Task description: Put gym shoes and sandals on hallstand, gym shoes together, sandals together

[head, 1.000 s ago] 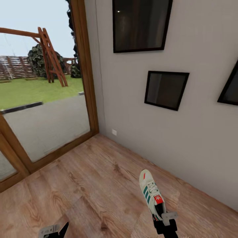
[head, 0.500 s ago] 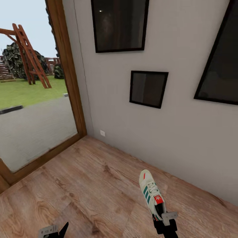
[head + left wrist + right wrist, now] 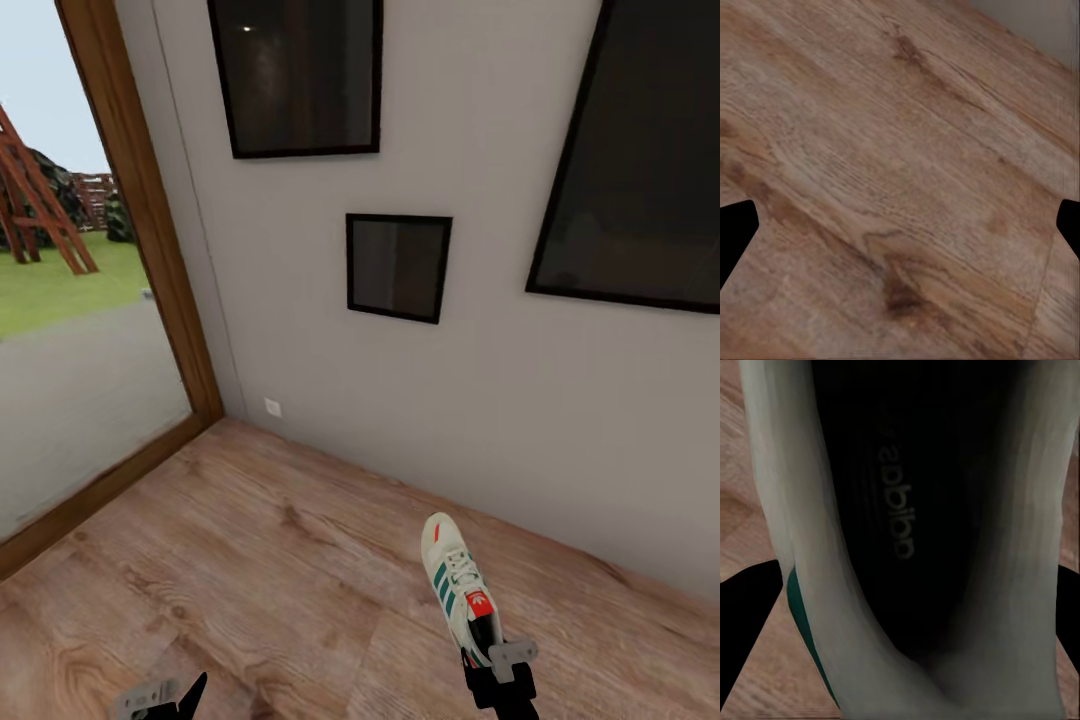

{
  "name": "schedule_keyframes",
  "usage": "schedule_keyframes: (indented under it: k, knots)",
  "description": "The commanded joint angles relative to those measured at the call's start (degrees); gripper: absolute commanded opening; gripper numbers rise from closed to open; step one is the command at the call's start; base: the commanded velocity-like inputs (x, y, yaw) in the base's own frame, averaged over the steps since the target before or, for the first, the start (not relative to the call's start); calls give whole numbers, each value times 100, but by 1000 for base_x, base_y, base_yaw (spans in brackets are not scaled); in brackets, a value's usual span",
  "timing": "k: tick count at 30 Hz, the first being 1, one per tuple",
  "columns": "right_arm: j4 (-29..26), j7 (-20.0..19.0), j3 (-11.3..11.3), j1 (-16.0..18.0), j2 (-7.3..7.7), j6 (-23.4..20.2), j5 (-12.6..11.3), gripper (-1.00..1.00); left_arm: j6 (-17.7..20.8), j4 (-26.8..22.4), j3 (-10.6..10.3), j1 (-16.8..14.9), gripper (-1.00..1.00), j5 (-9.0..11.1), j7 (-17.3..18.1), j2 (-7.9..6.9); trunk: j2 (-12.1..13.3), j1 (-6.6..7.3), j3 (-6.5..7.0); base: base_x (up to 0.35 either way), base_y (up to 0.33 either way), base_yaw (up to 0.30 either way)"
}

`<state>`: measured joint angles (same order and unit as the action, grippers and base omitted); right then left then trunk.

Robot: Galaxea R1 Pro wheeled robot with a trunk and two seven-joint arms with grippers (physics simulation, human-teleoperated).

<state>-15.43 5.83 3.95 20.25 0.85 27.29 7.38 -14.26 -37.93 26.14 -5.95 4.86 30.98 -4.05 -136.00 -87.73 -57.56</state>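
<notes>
right gripper (image 3: 490,660) at the bottom edge of the head view, mostly cut off, clamped on the heel end of one gym shoe (image 3: 455,585). shoe is held up over the corridor floor (image 3: 250,560), toe pointing away toward the grey wall (image 3: 480,400); green stripes, white laces and red tongue tab visible, heel hidden behind the gripper. in the right wrist view the gym shoe (image 3: 907,547) sits very close: dark insole with faint lettering, cream collar, a sliver of green at the side, black fingers (image 3: 742,615) cut off at both edges.

left gripper (image 3: 160,695) barely pokes in at the bottom of the head view, just a grey bracket and a black tip. in the left wrist view its fingertips (image 3: 735,229) sit wide apart with nothing between, bare wood floor (image 3: 900,165) beneath.

three dark framed pictures (image 3: 397,265) on the wall, the right one cropped. glass door with wood frame (image 3: 150,220) at left, lawn and a wooden swing frame (image 3: 40,205) outside, partly cut off.
</notes>
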Motion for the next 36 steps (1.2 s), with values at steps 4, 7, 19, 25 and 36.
schedule_keyframes:
  k: [4,7,19,25,36]
  knots:
    - [5,59,39,5,3,5,44,-100,11,5,13,-3,100,50,49,1,-2,1,-5,0,0,-263]
    - [5,59,40,5,3,5,44,-100,11,5,13,-3,100,50,48,1,-2,1,-5,0,0,-263]
    - [5,59,37,5,3,5,44,-100,11,5,2,-3,100,50,48,1,-2,1,-5,0,0,-263]
    - [5,59,38,5,3,5,44,-100,11,5,-3,-3,100,50,51,1,-2,1,-5,0,0,-263]
    - [5,59,38,5,3,5,44,-100,11,5,-11,-3,100,50,50,1,-2,1,-5,0,0,-263]
